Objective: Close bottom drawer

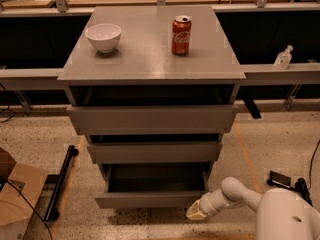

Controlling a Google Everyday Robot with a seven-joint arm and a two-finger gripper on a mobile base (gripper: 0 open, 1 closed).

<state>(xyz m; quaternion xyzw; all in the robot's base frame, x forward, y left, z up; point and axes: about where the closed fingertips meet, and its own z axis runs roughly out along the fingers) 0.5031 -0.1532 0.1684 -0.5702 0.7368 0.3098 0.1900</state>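
Observation:
The bottom drawer (150,199) is the narrowest of three grey drawers in the cabinet. It stands partly pulled out, its dark inside showing above its flat front. My gripper (196,212) is low at the drawer front's right end, at the tip of my white arm that comes in from the lower right. It is against or very near the front. The middle drawer (154,152) and the top drawer (152,119) each stick out a little.
A white bowl (103,36) and a red soda can (181,35) stand on the cabinet top (150,59). A cardboard box (15,199) and a black bar (60,181) lie on the floor at left. A spray bottle (283,58) sits on the right ledge.

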